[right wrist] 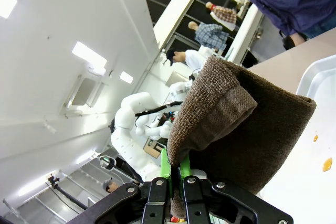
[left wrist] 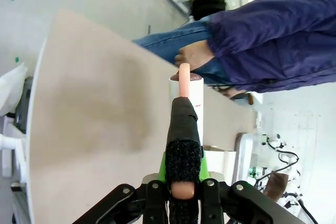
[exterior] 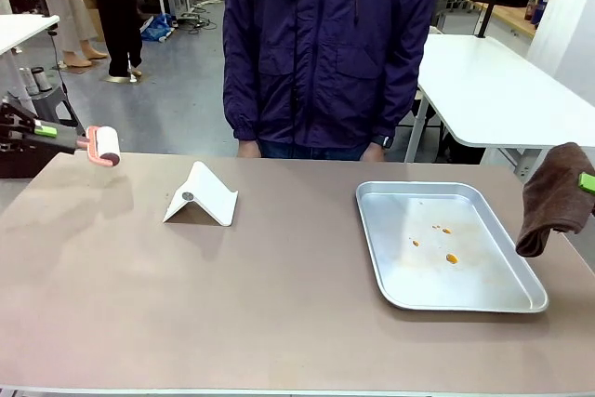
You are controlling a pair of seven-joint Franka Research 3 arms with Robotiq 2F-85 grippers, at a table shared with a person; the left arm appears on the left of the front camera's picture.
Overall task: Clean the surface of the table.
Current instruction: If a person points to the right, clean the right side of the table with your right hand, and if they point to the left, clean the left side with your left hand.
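The beige-brown table stretches across the front view. At its far left edge my left gripper is shut on the handle of a lint roller, whose white roll hangs just above the tabletop. In the left wrist view the gripper clamps the black-wrapped handle, and the lint roller points at the table. At the right edge my right gripper is shut on a brown cloth that hangs in the air beside the tray. In the right wrist view the brown cloth drapes over the gripper.
A shiny metal tray with orange stains lies on the right half of the table. A white folded stand sits left of centre. A person in a purple jacket stands at the far edge, hands down.
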